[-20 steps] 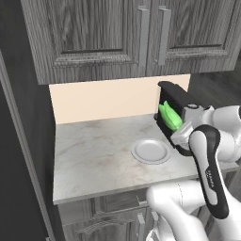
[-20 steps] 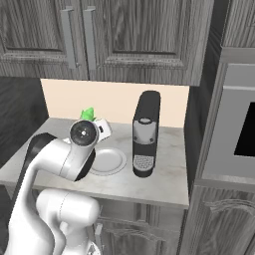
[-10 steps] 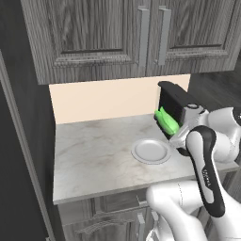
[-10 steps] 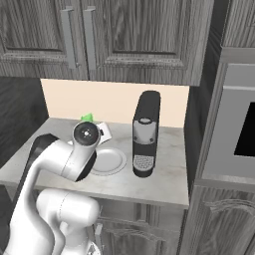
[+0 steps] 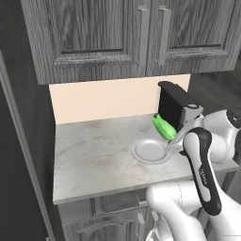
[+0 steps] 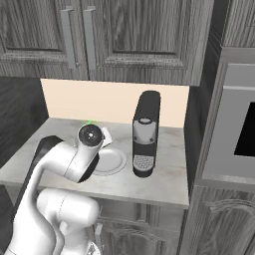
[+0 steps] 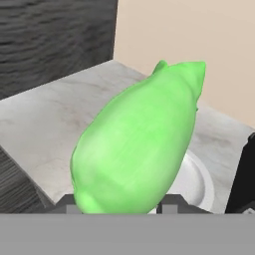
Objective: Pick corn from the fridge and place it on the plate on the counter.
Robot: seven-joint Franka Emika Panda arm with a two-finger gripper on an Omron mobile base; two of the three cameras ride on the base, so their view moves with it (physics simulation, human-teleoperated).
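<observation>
My gripper (image 7: pixel 122 205) is shut on the corn (image 7: pixel 139 142), a bright green smooth cob that points away from the hand. In the left base view the corn (image 5: pixel 164 127) hangs tilted just above the far right rim of the round pale plate (image 5: pixel 149 151), with the gripper (image 5: pixel 170 135) behind it. The plate (image 7: pixel 197 183) peeks out under the cob in the hand view, and lies beside the arm's wrist as the plate (image 6: pixel 112 161) in the right base view. A sliver of the corn (image 6: pixel 89 122) shows above that wrist. The fridge is out of view.
A black coffee machine (image 6: pixel 145 133) stands on the marbled counter (image 5: pixel 94 155) just right of the plate, close to the hand; the coffee machine (image 5: pixel 175 107) is behind the corn. Dark wall cabinets (image 5: pixel 117 33) hang above. An oven front (image 6: pixel 239 129) is at the right.
The gripper has come down and a little to the left with the corn, closer to the plate. The plate and coffee machine have not moved.
</observation>
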